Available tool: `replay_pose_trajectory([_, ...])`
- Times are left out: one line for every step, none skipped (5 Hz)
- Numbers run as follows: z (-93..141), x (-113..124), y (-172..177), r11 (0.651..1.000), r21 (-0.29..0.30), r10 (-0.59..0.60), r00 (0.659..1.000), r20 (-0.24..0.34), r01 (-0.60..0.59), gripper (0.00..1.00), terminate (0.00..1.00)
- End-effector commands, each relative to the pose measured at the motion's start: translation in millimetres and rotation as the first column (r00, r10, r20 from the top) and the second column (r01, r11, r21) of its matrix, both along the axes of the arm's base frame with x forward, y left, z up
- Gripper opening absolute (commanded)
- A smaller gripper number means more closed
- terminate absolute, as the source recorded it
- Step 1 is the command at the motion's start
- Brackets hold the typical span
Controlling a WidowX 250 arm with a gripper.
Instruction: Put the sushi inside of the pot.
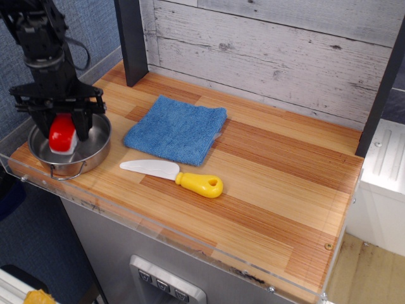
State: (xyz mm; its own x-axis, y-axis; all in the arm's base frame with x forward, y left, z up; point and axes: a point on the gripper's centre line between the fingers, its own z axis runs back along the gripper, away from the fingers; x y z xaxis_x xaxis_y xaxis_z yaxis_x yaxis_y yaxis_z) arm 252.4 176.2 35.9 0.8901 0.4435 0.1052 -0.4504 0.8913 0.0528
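Item 1, surface (266, 190): striped wooden counter top with a clear plastic lip along its front edge, seen from above its front edge.

Item 2, pot (95, 151): shiny steel, shallow and round, standing at the surface's front left corner, one wire loop handle facing the front edge.

Item 3, gripper (62, 132): black, reaching straight down over the pot from my arm at the left edge. I read its two fingers as clamped on the sushi, one on each side.

Item 4, sushi (62, 133): glossy red top on a white base, held between the fingers within the pot's rim outline. I cannot tell whether its underside touches the pot floor.

Item 5, blue cloth (176, 128): folded square, lying flat just beside the pot toward the middle of the surface, nearer the back edge than the knife.

Item 6, toy knife (172, 175): white blade pointing to the left edge, yellow handle to the right, lying flat between the cloth and the front edge, apart from the pot.

Item 7, dark post (131, 38): upright at the back left corner.
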Motion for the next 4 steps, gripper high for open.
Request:
replay_pose_trajectory([-1.2,2.3,5.3,0.999,0.032,-0.003,1.000,0.019,0.003,0.00,0.00])
replay_pose_trajectory([-4.4,2.2,5.0,1.000,0.018,-0.006,1.000,0.017,0.005,0.00,0.00])
replay_pose_trajectory([-2.3,3.7,4.8,1.000,0.004,0.011,1.000,0.029,-0.011,0.00,0.00])
replay_pose_trajectory([-2.2,2.9,4.9,1.000,-0.002,0.009,1.000,0.010,-0.009,1.00,0.00])
